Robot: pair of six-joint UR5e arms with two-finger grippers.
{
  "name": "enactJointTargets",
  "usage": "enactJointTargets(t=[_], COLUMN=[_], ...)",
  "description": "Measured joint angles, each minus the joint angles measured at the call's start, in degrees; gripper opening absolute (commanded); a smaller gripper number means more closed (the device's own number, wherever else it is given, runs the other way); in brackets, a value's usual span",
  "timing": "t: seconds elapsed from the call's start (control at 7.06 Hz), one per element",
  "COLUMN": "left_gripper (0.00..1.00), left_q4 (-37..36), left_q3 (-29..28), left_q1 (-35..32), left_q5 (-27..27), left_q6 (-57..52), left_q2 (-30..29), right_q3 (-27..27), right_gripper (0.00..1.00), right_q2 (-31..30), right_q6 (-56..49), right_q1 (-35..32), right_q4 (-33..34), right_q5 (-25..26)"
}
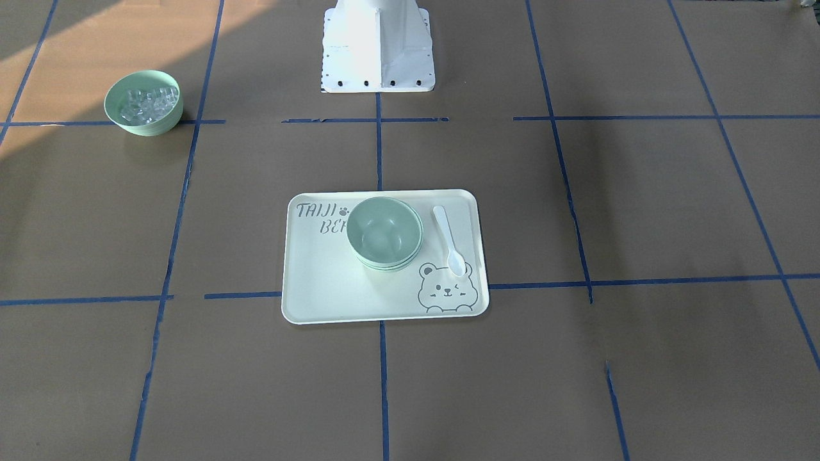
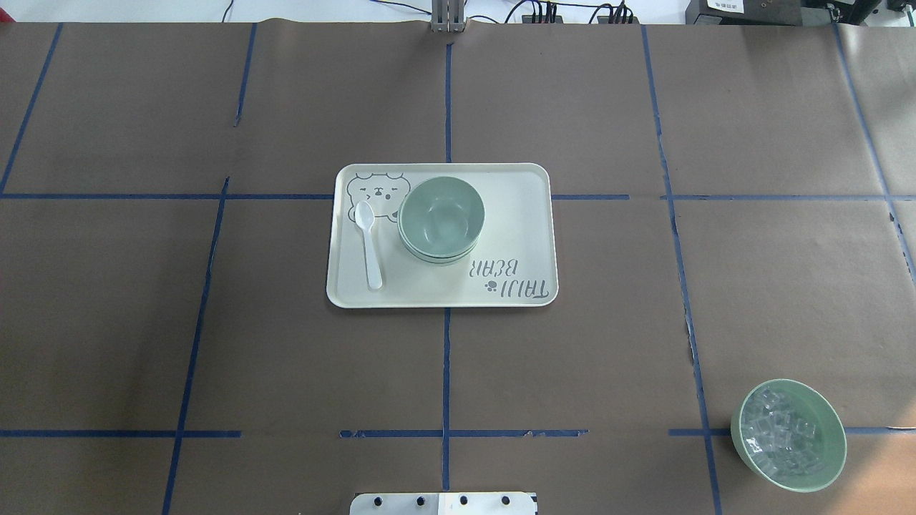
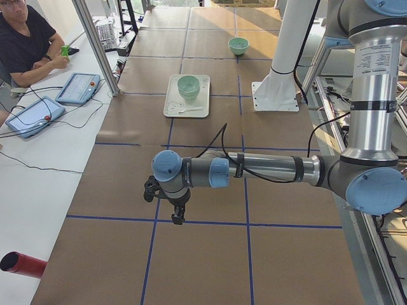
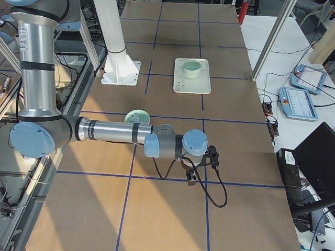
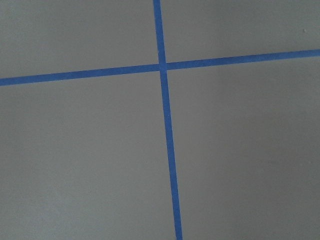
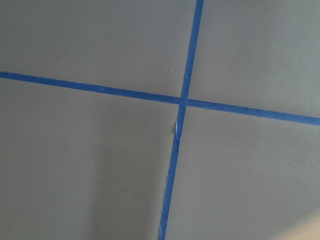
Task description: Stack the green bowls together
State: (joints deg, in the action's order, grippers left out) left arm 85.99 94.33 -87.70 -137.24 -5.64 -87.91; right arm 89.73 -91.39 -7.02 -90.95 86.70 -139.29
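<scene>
Nearest the robot, on its right, a green bowl of clear cubes (image 2: 787,435) sits on the bench (image 2: 286,357), well apart from everything else; it is not part of the job. Both arms reach out high over the far ends of the bench, and each wrist view shows only brown paper crossed by blue tape (image 5: 165,125). The left fingers (image 3: 179,218) and right fingers (image 4: 191,179) show only in the side views, so I cannot tell whether they are released or clenched; nothing seems to be held.

Further out, mid-bench, lies the cream bear-print tray (image 2: 515,236). The green bowls (image 2: 441,214) stand on it nested one inside another, upright, their rims showing as close rings. A white spoon (image 2: 369,243) lies just beside them, apart. The stacking looks done.

The bowls are probably light, stiff and rather slick. The rim is the place to grip, one finger inside and one outside; a nested bowl may cling to the one below.
</scene>
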Motion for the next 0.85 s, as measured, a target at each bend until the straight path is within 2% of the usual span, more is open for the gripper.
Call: enactJointTargets(t=[0.85], left_gripper=[1.0], left_q4=[0.2], left_q3=[0.4], left_q1=[0.0], left_q5=[0.2], left_q6=[0.1], left_q2=[-0.1], right_q3=[0.5], right_gripper=[1.0], right_q2=[0.0], right_q6=[2.5], right_q1=[-0.5], right_q4=[-0.4], right_q5=[0.8])
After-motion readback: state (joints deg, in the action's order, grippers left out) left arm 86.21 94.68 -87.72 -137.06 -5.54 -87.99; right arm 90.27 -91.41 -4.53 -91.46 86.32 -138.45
